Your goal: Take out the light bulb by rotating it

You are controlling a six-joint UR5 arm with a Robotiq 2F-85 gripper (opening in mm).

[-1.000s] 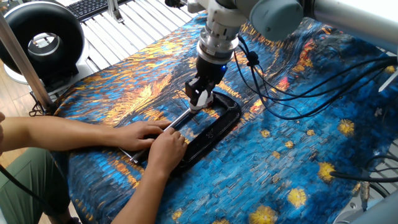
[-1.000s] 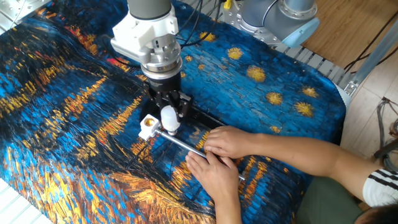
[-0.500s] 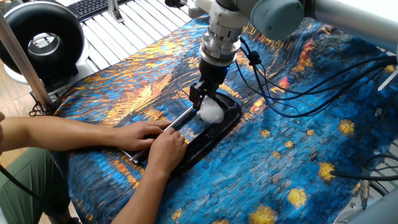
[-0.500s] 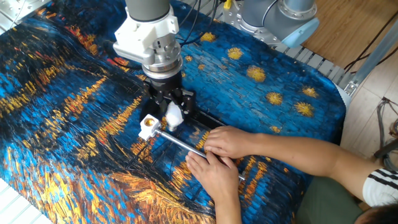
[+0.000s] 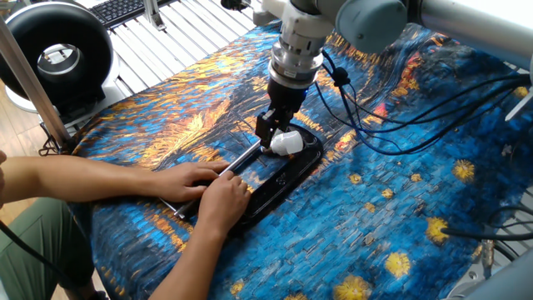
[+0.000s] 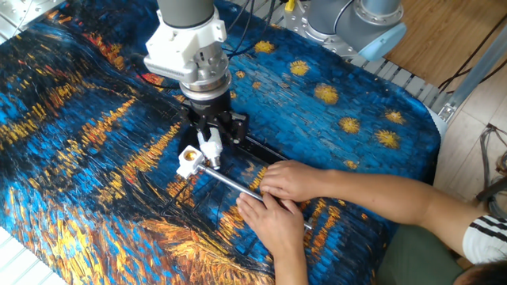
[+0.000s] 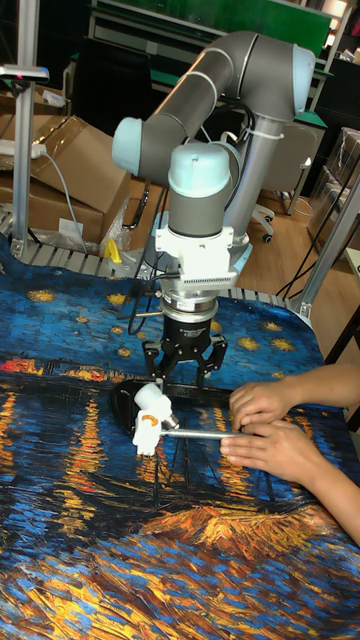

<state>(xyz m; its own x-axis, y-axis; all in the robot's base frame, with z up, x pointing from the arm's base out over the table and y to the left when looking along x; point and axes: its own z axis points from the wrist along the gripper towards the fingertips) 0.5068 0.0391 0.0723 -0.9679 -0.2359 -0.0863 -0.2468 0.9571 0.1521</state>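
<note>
One claw (image 6: 211, 142) is pointing down at mid-counter, its two fingers opening around the light bulb (image 6: 211, 146), which is lying tilted between them, globe pointing away from the socket (image 6: 188, 161). In one fixed view the light bulb (image 5: 287, 142) is showing white just beside the claw (image 5: 273, 137); in the tall fixed view it (image 7: 152, 400) is sitting just beside the socket (image 7: 144, 432).

One black clamp (image 5: 275, 171) is lying on the patterned cloth (image 6: 87, 119) beneath, its steel bar (image 6: 238, 183) running toward the person's two hands (image 6: 281, 194), which are pressing it down.

Handling note, by judgement: the bulb is looking free of the socket, so the claw should be taking a firm, even grip and lifting straight away from the socket mouth, with the hands steadying the clamp.

Obscured: the fingertips are hiding the bulb's neck in one fixed view, but the other is showing its thread beside the socket mouth. The counter's edges are running out of frame.
</note>
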